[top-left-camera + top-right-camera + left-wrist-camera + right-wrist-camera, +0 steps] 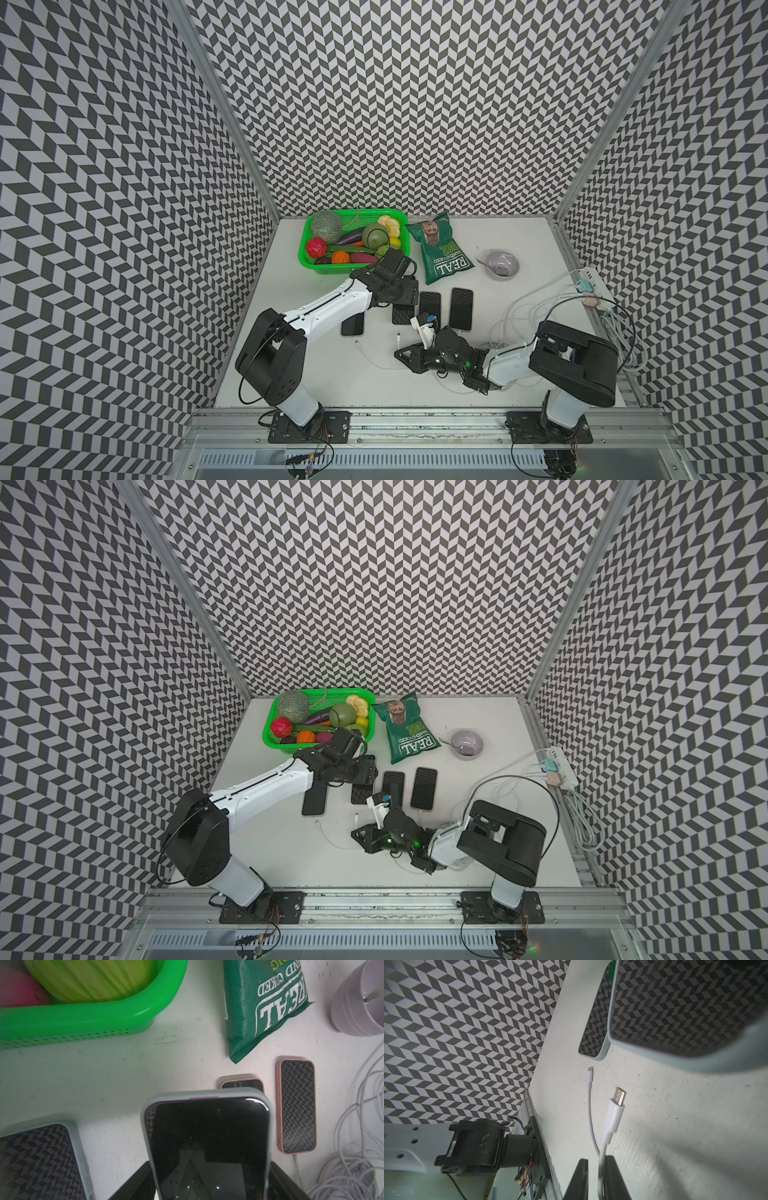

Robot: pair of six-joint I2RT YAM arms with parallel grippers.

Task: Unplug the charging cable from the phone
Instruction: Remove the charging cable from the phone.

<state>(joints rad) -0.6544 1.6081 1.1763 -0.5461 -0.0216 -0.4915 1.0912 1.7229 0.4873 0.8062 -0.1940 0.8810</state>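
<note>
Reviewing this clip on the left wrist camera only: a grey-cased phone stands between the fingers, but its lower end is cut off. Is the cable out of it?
Observer: Yes. In the right wrist view the plug stands bare, apart from the phone.
Operator: What holds it up?
Observer: Its cable runs between the fingers of the right gripper, against one finger with a gap to the other.
Operator: Any other loose ends?
Observer: In a top view a second plug lies on the table, just short of the leftmost phone.
</note>
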